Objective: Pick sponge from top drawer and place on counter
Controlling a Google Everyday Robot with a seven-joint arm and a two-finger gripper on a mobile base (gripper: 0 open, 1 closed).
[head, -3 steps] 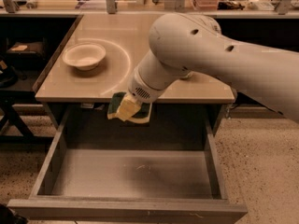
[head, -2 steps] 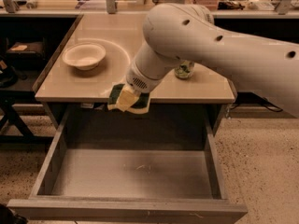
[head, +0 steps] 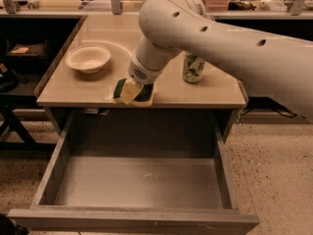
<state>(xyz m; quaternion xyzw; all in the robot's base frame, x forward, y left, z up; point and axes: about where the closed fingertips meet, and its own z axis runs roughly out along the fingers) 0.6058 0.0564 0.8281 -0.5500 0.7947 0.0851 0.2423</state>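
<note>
Single camera view, looking down at the work area.

End effector [head: 129, 89]: at the front edge of the surface [head: 205, 89], left of centre; mostly hidden under the white wrist of the arm [head: 220, 43], which comes in from 3 o'clock; one pale finger [head: 127, 90] shows, lying across the sponge; clenched on the sponge, aperture narrow, no wider than the sponge itself.

Sponge [head: 143, 94]: dark green top visible on both sides of the finger, a yellowish edge below; over the front lip of the surface, out of the drawer; whether its base touches the surface or sits just above it, cannot tell.

Top drawer [head: 122, 185]: at 6 o'clock from the sponge; pulled fully out; grey flat bottom bare apart from a few pale scuffs.

Other items on the surface: shallow cream bowl [head: 88, 58] at 10 o'clock from the sponge, well apart, with a faint white arc curving past it; green-patterned can [head: 193, 67] at 2 o'clock from the sponge, upright, its top hidden by the arm.
</note>
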